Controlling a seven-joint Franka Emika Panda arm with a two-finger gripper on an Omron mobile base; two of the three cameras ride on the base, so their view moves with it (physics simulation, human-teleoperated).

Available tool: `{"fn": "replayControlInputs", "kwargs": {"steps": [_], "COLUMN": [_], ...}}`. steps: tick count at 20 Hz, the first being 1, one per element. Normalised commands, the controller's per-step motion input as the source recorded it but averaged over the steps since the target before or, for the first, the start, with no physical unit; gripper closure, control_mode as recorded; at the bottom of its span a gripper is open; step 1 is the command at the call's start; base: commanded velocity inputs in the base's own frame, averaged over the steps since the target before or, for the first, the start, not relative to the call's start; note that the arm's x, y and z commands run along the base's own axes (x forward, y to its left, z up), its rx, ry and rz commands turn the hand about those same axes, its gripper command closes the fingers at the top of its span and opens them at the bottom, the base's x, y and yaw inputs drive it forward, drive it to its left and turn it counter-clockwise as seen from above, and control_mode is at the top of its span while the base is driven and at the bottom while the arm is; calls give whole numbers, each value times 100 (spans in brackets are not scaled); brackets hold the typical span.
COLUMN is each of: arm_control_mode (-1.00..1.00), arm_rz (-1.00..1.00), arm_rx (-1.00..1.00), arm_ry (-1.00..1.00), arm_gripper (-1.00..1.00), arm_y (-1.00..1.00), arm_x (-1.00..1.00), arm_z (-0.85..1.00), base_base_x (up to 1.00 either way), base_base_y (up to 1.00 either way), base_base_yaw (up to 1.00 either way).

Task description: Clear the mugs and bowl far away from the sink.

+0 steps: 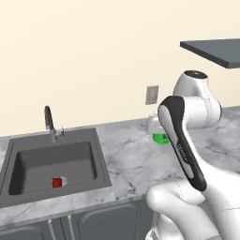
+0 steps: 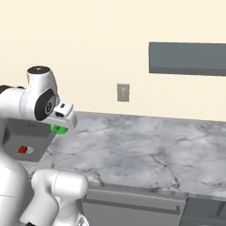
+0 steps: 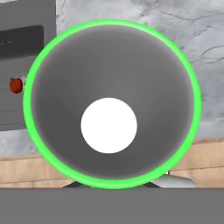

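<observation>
The bright green bowl [image 3: 113,30] fills the hand view, seen from above down into its grey inside with a white floor. My gripper [image 3: 112,185] is shut on the bowl's rim at the bottom of that view. From the base, the green bowl [image 1: 161,138] [image 2: 58,129] hangs under my gripper [image 1: 156,130] [image 2: 60,123], just right of the sink [image 1: 51,161] [image 2: 26,134] and a little above the marble counter [image 2: 145,145]. My arm hides most of the bowl. The bowl is in view.
A small red and white object [image 1: 58,182] [image 3: 16,85] lies in the sink basin below the dark faucet [image 1: 49,123]. A wall outlet [image 2: 123,92] sits behind the counter. A dark overhead cabinet [image 2: 187,58] hangs at the right. The counter stretches far to the right.
</observation>
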Motion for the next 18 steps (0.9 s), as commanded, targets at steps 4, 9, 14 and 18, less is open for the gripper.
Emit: {"fn": "replayControlInputs", "kwargs": {"steps": [4, 9, 14, 18], "arm_control_mode": [-100, 100, 100, 100], "arm_rz": [3, 0, 0, 0], "arm_rx": [-22, 0, 0, 0], "arm_ry": [-26, 0, 0, 0], "arm_gripper": [100, 100, 100, 100], "arm_y": [-4, 0, 0, 0], "arm_x": [-41, 0, 0, 0], "arm_z": [26, 0, 0, 0], "base_base_x": [0, -16, 0, 0], "base_base_y": [0, -31, 0, -4], "base_base_yaw": [0, -47, -99, -97]}}
